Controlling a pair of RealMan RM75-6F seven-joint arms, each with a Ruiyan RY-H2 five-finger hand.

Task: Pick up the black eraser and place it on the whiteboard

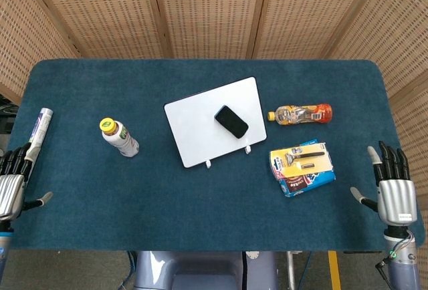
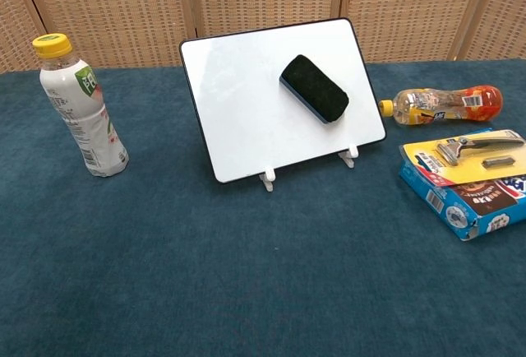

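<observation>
The black eraser [image 1: 231, 121] [image 2: 314, 87] sits on the white face of the tilted whiteboard [image 1: 200, 136] [image 2: 238, 118], which stands on two small white feet near the table's middle. My right hand [image 1: 392, 185] hovers at the table's near right corner, far from the board, fingers spread and holding nothing. At the near left edge my left hand [image 1: 12, 187] is likewise spread and empty. Neither hand shows in the chest view.
A white bottle with a yellow cap [image 1: 119, 136] [image 2: 79, 104] stands left of the board. To the right lie an orange drink bottle [image 1: 301, 113] [image 2: 440, 103] and a razor package [image 1: 302, 167] [image 2: 468, 180]. A white tube [image 1: 37, 136] lies by the left edge.
</observation>
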